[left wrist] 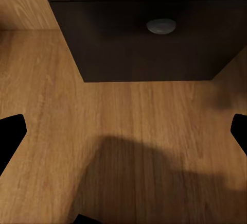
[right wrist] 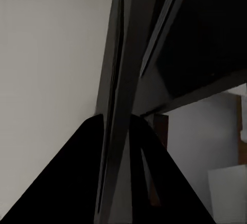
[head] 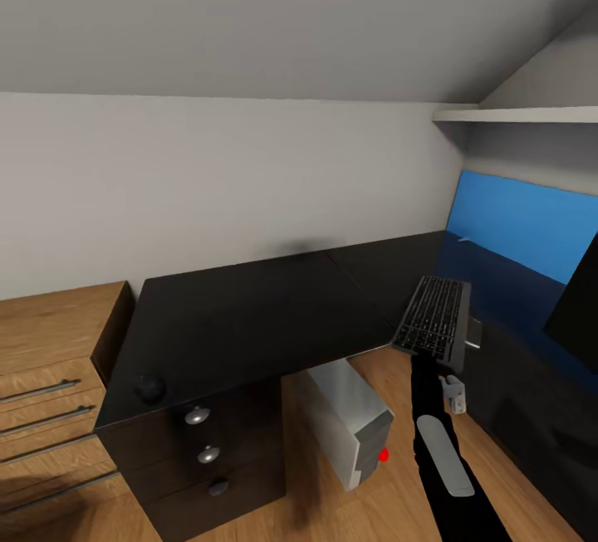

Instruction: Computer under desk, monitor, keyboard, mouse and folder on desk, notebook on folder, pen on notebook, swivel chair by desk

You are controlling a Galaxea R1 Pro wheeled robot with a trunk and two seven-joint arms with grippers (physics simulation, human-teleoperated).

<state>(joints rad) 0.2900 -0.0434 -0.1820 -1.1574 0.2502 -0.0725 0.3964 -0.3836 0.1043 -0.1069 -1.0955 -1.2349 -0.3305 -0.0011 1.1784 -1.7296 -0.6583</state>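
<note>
One keyboard (head: 433, 315) clamped at its near edge in the right gripper (head: 453, 384), lifted over the counter (head: 249, 318), long axis running away toward the blue back panel (head: 523, 222). Right arm (head: 444, 459) stretched forward from below. Left gripper (left wrist: 123, 136) spread apart above the wooden floor (left wrist: 128, 131). Computer (head: 349, 422) under the counter. Mouse (head: 150, 386) near the counter's front corner.

Desk corner: keyboard raised and tilted at the edge, tower underneath.

L-shaped glossy black desk (head: 249, 310) with blue back panel runs from lower left to right. Slim keyboard, dark grey keys, silvery frame (head: 433, 315), right of centre, near end lifted off the top. Light-grey tower computer with red button (head: 349, 424) on the wooden floor under the desk, lower centre. Small dark rounded mouse (head: 150, 387) at the desk's lower-left corner. Black monitor edge (head: 577, 301) far right.
</note>
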